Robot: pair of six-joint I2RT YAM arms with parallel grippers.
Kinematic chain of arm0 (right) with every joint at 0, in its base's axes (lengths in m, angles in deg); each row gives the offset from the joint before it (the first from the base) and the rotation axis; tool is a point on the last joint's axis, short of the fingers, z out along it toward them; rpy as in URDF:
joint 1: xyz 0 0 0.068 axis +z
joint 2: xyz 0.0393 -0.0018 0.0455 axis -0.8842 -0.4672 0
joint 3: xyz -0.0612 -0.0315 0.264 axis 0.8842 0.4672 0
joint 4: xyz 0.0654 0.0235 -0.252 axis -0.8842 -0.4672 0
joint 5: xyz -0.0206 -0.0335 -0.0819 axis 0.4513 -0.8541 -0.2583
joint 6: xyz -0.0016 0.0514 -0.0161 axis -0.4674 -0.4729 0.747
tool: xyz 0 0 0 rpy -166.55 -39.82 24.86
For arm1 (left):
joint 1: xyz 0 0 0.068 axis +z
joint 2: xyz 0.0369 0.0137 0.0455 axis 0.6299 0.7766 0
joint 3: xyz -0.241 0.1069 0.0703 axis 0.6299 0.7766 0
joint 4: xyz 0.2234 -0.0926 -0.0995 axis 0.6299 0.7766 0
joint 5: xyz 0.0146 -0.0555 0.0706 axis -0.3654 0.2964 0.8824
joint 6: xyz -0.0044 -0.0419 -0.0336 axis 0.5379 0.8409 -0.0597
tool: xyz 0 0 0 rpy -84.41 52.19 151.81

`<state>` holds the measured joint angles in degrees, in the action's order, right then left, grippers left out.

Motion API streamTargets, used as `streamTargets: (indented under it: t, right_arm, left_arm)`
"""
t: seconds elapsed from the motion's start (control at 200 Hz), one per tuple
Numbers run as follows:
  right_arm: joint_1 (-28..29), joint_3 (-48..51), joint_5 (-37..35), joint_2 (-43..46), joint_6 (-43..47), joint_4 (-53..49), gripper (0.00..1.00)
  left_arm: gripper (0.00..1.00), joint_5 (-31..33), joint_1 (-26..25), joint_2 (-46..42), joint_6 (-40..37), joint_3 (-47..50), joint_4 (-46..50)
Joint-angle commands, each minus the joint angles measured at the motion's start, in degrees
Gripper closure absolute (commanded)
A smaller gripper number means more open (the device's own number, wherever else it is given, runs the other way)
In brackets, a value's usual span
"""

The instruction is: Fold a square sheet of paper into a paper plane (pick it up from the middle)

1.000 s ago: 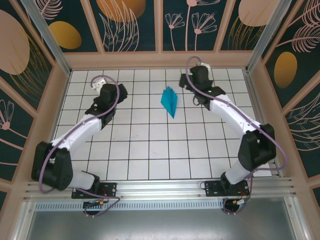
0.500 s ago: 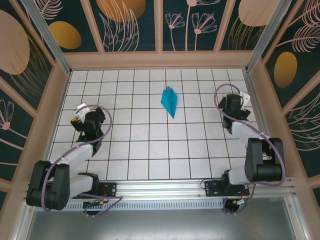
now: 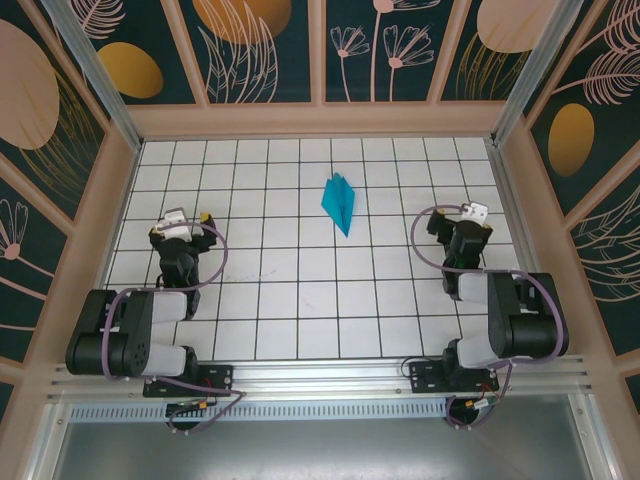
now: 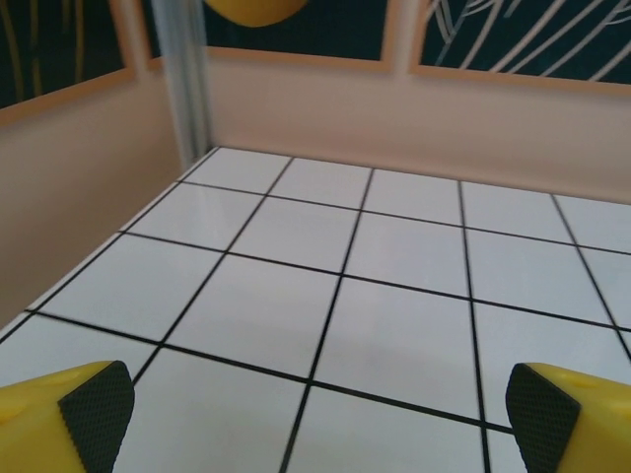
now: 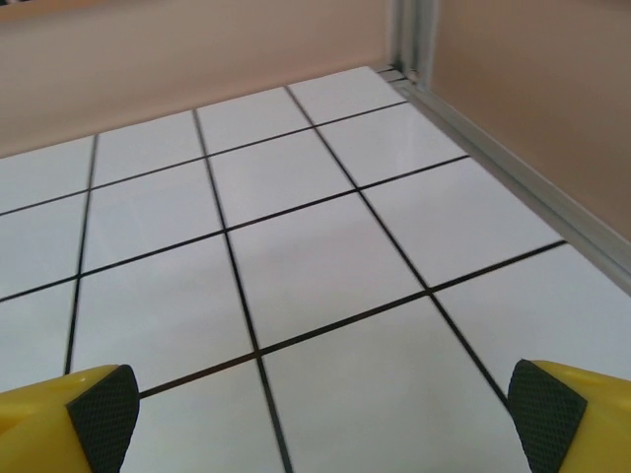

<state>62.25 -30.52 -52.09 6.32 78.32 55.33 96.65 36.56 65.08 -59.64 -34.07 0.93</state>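
Lying centre-far, paper plane (image 3: 340, 201); left claw (image 4: 317, 406), right claw (image 5: 320, 409) agape near side walls (image 5: 523, 79).

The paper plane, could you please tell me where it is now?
In the top view, the paper plane lies on the gridded table, toward the far wall, just right of centre.

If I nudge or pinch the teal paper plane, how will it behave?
Probably slides rather than resists: the paper plane is thin folded paper lying alone on the smooth tiled table. Its creases likely stiffen it lengthwise, but the wings look apt to bend under a pinch. Flat and pointed, it shouldn't roll.
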Motion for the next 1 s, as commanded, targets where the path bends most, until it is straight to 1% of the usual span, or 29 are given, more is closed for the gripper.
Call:
streamTargets:
  t: [0.0, 0.07, 0.12, 0.175, 0.225, 0.265, 0.29, 0.33, 0.996]
  right_arm:
    - [-0.19, 2.72, 7.23, -2.45, 3.44, 12.93, 0.01]
    - [-0.45, 3.49, 8.54, -2.4, 3.56, 14.19, 0.01]
    - [-0.45, 4.04, 9.79, -2.63, 3.98, 15.39, 0.01]
    - [-0.77, 4.8, 10.37, -3.26, 3.85, 16.92, 0.01]
    - [-0.88, 6.27, 11.06, -5.05, 4.05, 21.73, 0.01]
    - [-0.89, 5.91, 10.95, -4.55, 3.94, 19.88, 0.01]
    - [-1.12, 5.89, 11.41, -4.88, 3.88, 20.52, 0.01]
    - [-1.39, 5.53, 11.58, -4.64, 3.71, 19.4, 0.01]
    - [-1.76, 5.44, 11.59, -4.76, 3.51, 19.38, 0.01]
  left_arm:
    - [0.01, -6.35, 0.98, 2.64, -2.57, 0.5, -8.94]
    - [0.02, -7.72, 0.99, 5.25, -3.32, 0.75, -11.47]
    - [0.02, -7.06, 0.99, 6.89, -3.08, 0.76, -12.97]
    - [0.01, -7.16, 0.99, 6.3, -3.16, 0.5, -11.56]
    - [0.02, -6.54, 0.99, 6.68, -3.0, 0.48, -11.78]
    - [0.01, -5.06, 0.99, 6.67, -2.31, -0.35, -10.29]
    - [0.02, -4.08, 1.05, 6.91, -1.7, -0.66, -10.13]
    - [0.02, -4.26, 1.33, 6.83, -1.52, -0.82, -9.6]
    - [0.02, -4.29, 1.33, 6.95, -1.68, -1.01, -9.39]
